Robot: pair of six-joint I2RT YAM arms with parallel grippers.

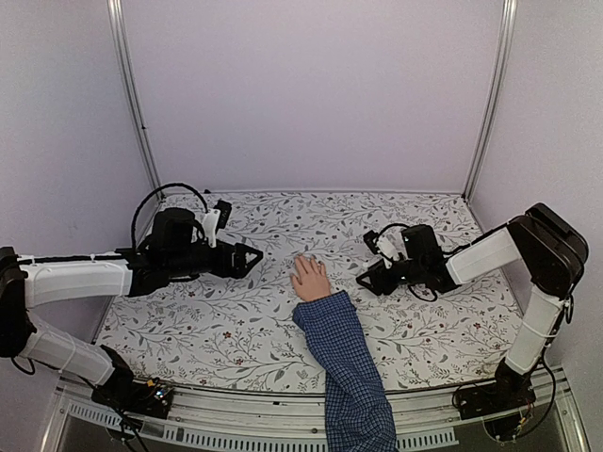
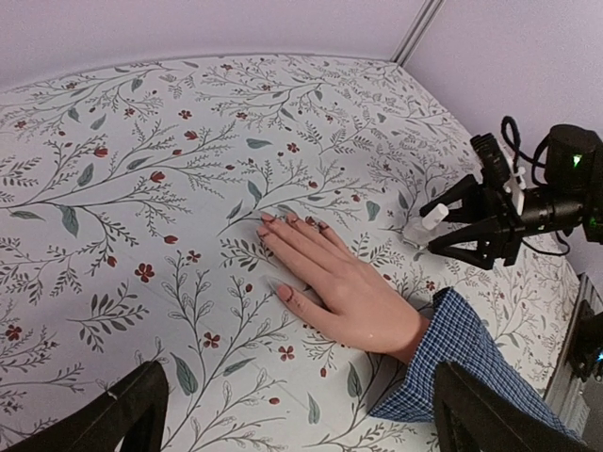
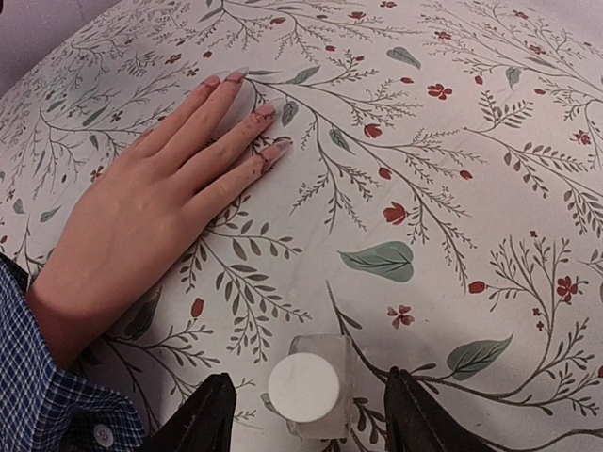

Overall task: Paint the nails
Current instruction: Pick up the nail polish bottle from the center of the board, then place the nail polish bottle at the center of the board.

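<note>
A pale hand (image 1: 309, 280) in a blue checked sleeve (image 1: 349, 367) lies flat, palm down, mid-table. Its nails (image 3: 267, 111) look pinkish, with small dark red marks beside some; the thumb nail (image 2: 284, 293) shows in the left wrist view. A small clear bottle with a round white cap (image 3: 306, 388) stands upright to the right of the hand. My right gripper (image 3: 309, 381) straddles it, with a gap on each side between fingers and bottle. My left gripper (image 1: 252, 259) hovers left of the hand, wide open and holding nothing.
A floral-print cloth (image 1: 245, 330) covers the table. White walls and metal corner posts (image 1: 135, 104) close in the back and sides. The sleeve runs from the hand to the near edge between the two arm bases.
</note>
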